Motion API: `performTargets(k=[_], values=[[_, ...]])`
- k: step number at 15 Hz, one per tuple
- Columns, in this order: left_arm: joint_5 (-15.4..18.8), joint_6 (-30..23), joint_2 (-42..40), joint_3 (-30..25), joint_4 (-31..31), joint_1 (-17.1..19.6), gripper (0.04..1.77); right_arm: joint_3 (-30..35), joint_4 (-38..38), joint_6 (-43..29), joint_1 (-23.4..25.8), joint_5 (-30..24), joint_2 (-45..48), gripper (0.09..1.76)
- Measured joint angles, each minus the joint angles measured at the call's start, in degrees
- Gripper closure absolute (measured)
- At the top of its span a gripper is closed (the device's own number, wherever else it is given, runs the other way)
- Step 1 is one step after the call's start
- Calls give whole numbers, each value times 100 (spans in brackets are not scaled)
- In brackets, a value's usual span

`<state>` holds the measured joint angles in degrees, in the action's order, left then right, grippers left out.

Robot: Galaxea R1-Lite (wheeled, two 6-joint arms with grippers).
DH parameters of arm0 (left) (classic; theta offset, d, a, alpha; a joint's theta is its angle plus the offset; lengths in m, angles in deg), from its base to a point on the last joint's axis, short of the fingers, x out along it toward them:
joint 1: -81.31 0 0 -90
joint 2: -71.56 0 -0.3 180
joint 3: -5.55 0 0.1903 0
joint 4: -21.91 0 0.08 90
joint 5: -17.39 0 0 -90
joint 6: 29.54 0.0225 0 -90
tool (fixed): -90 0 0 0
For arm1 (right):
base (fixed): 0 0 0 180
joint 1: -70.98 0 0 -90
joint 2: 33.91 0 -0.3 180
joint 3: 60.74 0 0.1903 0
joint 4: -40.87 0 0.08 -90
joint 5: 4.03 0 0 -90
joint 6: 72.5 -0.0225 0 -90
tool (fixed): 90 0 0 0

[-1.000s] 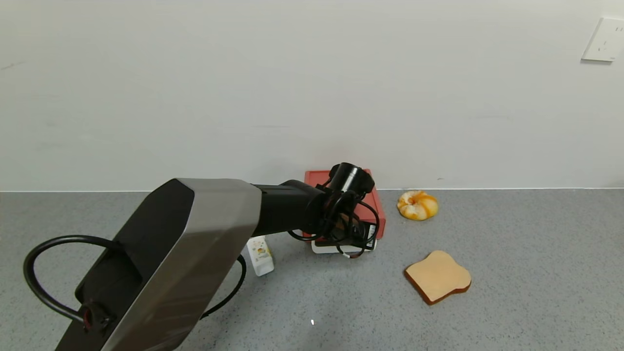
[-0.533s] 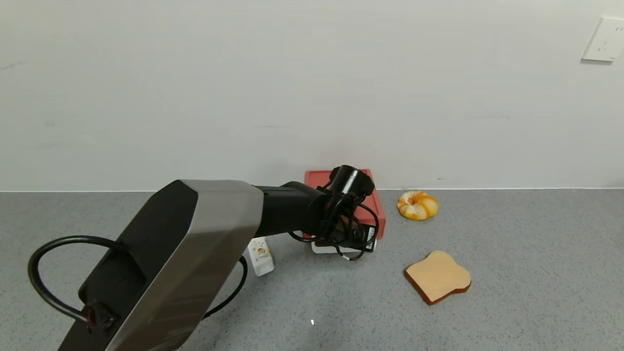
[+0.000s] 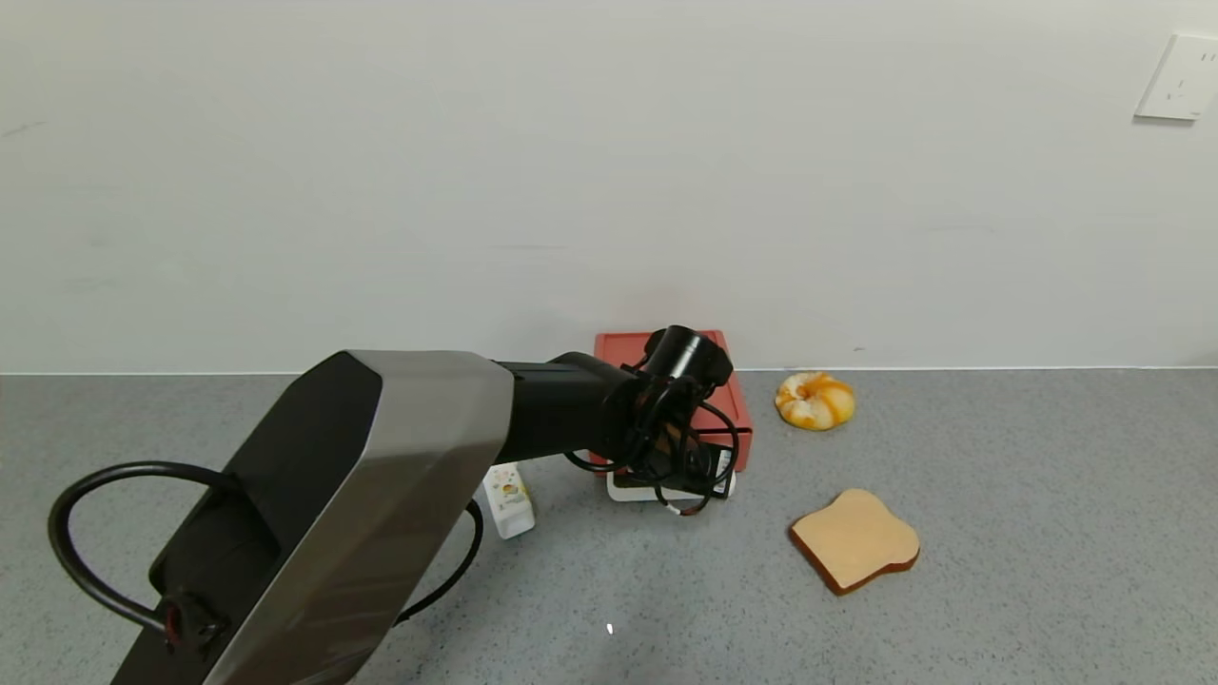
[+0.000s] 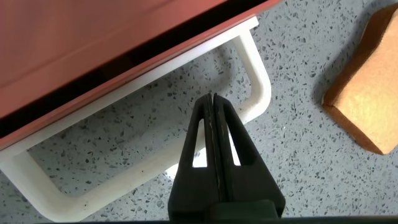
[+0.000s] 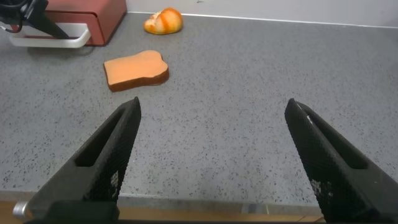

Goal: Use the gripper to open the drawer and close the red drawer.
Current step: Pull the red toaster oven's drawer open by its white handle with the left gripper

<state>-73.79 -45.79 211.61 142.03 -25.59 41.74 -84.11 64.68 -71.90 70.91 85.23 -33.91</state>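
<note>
Fingertips of my left gripper [image 4: 214, 106] are pressed together with nothing between them, and in the left wrist view they sit inside the opening of the drawer's white loop handle [image 4: 258, 78], just behind its front bar, not visibly touching it. The red drawer [image 3: 733, 419] stands against the wall at the back of the grey counter [image 3: 999, 533]; its front edge stands off from the red box with a dark gap between, so I judge it partly open.

Step in hand, as I read it: hooking the handle to pull the drawer open. The next move calls for drawing the closed fingers toward me against the front bar, held low enough to stay inside the loop and pulling straight so the light box does not slide or skew.

Drawer contents are not visible. A small white carton [image 3: 507, 499] stands beside the box, a toast slice [image 3: 854, 538] and a round bun [image 3: 815, 400] lie on the counter, apart from it.

My right gripper [image 5: 211, 155] is parked low and well clear, fingers wide apart, holding nothing.
</note>
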Motion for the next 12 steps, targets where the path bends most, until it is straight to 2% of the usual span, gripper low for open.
performTargets(k=[12], values=[[107,-550,-66,6,-439,-89,170,0,-2,-2,0,-2,0,15]])
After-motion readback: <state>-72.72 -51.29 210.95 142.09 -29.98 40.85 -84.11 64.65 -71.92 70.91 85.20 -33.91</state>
